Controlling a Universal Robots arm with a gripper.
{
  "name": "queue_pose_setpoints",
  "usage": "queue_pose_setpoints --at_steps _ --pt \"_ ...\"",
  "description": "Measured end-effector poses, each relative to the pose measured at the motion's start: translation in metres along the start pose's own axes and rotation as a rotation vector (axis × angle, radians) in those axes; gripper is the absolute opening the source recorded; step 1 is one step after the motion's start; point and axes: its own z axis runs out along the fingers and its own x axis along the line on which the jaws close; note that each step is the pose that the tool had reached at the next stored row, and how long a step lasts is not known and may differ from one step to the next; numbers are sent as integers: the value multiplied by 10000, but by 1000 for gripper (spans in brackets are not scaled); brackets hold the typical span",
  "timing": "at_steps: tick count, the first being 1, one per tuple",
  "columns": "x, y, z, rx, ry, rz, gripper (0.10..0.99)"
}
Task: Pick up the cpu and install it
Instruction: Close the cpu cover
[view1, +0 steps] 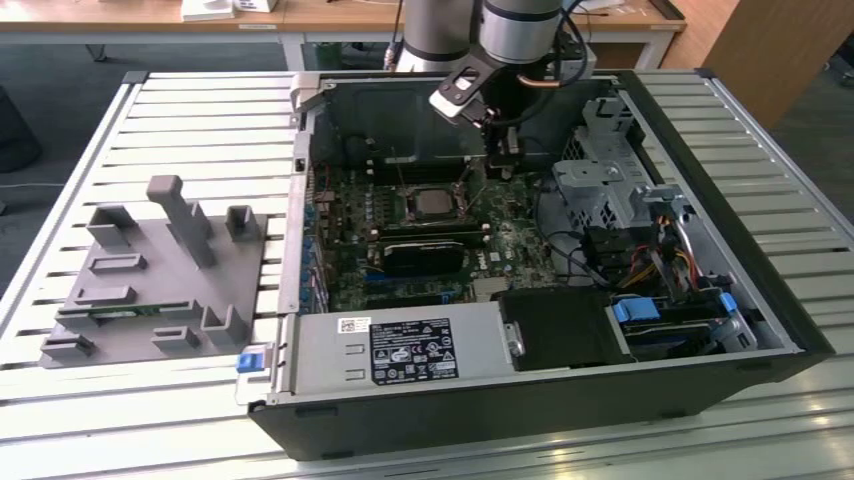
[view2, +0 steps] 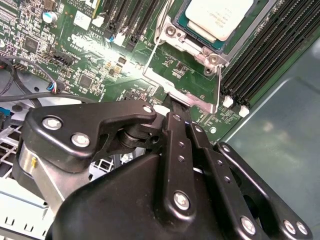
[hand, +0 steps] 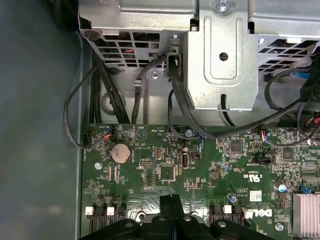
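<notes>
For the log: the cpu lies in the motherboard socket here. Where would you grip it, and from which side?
By two opposite thin edges, from straight above, I'd judge: the cpu lies flat, top up, in the metal-framed socket, whose surround looks set to block a sideways approach.

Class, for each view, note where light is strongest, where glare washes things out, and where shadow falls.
Exterior view: the slatted table gleams; the case is dimmer inside, around the gripper. Second wrist view: glare whitens a patch of the green board and pales the cpu. First wrist view: glare whitens the board around the fingertips, the case panel beside it dull.
</notes>
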Motion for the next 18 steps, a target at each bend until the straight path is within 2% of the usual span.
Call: queue_pose_setpoints --at_steps 18 --pt "0 -48 -4 0 0 0 106"
